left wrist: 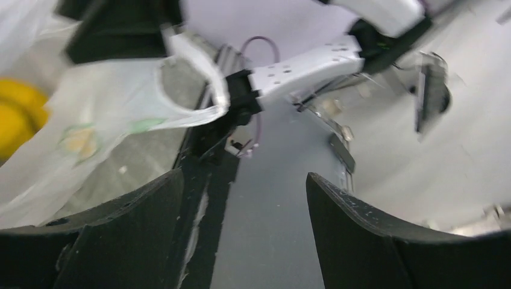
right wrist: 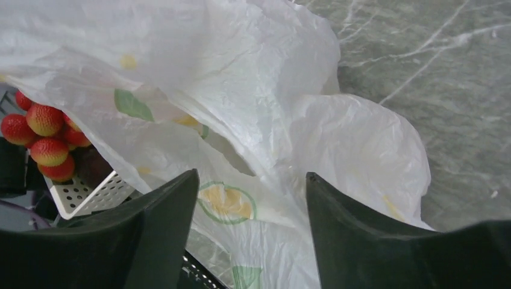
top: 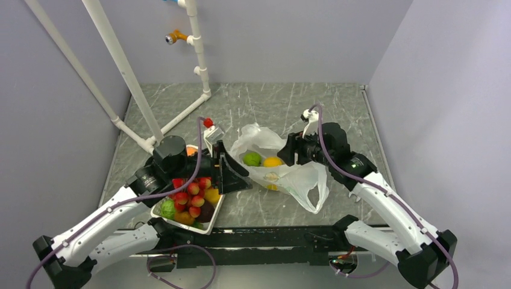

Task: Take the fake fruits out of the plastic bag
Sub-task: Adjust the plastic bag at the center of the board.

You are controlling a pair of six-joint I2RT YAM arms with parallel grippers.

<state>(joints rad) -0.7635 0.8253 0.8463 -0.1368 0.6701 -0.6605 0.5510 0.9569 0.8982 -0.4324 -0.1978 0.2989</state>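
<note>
The plastic bag (top: 301, 180) lies crumpled near the middle of the marbled table (top: 265, 105), its mouth turned toward 10 o'clock. In the mouth sit two of the fake fruits: a green round fruit (top: 252, 158) and, touching it at its 3 o'clock, a yellow-orange round fruit (top: 272, 161). Both rest on the bag's film and are not out of it. One loop handle hangs toward 5 o'clock, near the front edge of the table.

The right gripper (top: 288, 153) is at 1 o'clock of the bag, just beside the yellow-orange fruit. In the right wrist view its jaws stand well apart above the bag (right wrist: 253, 90) — the white film with its green and yellow print fills the space behind them, but nothing is pinched between the two fingers.

The left gripper (top: 236, 174) is at 9 o'clock of the bag, close to its mouth. Its jaws are spread wide too, and the left wrist view shows only the table edge and the rig between them; the bag (left wrist: 108, 96) is at 10 o'clock in that view, apart from the fingers.

At 8 o'clock of the bag, under the left arm, stands a white basket (top: 181, 224). The bunch of round red fruits (top: 191, 191) lies in it — together with some other fruits in green, yellow and dark purple. A white pipe frame (top: 120, 66) rises at 11 o'clock.
</note>
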